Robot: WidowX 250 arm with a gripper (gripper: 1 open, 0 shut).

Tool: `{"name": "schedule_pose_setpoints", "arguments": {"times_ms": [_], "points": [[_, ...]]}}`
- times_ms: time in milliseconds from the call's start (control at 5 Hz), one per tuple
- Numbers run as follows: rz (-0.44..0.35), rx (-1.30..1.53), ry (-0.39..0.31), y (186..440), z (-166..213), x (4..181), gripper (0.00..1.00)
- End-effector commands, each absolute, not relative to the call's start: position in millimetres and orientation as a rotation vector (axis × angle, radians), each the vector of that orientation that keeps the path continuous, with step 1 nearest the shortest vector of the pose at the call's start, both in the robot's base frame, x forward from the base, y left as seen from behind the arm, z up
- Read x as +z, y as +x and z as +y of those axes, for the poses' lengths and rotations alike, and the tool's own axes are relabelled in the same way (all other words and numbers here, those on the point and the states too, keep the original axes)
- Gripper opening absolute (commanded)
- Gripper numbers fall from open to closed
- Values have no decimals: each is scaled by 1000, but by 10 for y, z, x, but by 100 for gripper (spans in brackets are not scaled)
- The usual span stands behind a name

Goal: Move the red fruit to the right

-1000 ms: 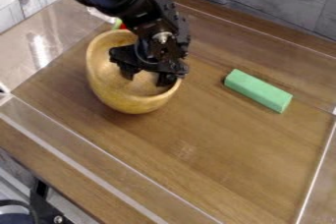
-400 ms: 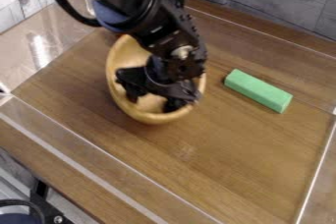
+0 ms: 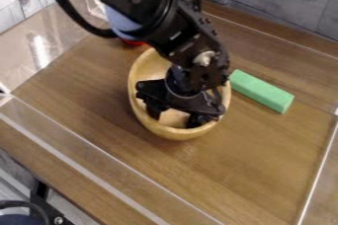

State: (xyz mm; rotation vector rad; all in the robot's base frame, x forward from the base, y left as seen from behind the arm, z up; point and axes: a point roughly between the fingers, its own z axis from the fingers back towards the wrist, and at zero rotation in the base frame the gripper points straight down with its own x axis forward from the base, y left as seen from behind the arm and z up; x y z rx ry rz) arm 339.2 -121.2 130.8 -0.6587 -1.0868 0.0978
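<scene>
Round light wooden bowl (image 3: 137, 93) slides toward the block; small bright red fruit (image 3: 132, 42) left out

Over the last second the bowl has travelled across the brown wooden bench (image 3: 99, 155), rightward in my view, and my black metal hand (image 3: 183, 99) has travelled with it. The bowl now sits near the green rectangular block (image 3: 262, 91), which has not shifted.

The hand is down inside the bowl, over its middle. I can't tell how far open it is: the dark fingers blend together and the arm covers much of them. Nor can I see whether they pinch the bowl or merely push it from inside. I see no fruit between them.

The fruit is on the far side of the bowl, up and to the left, with only a bit of red showing beside the arm. I judge that this motion is being spent on the wrong object. I'd stop before the bowl knocks the block, lift clear of the rim, come back over the fruit, close on it and carry it right.
</scene>
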Motion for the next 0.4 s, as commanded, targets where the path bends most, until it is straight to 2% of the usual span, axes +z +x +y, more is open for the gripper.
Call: {"name": "schedule_pose_setpoints", "arguments": {"times_ms": [0,200], "points": [[-1088,84,-660,3343,-1244,1373,0],[-1087,95,-656,3326,-1200,1410,0]]}}
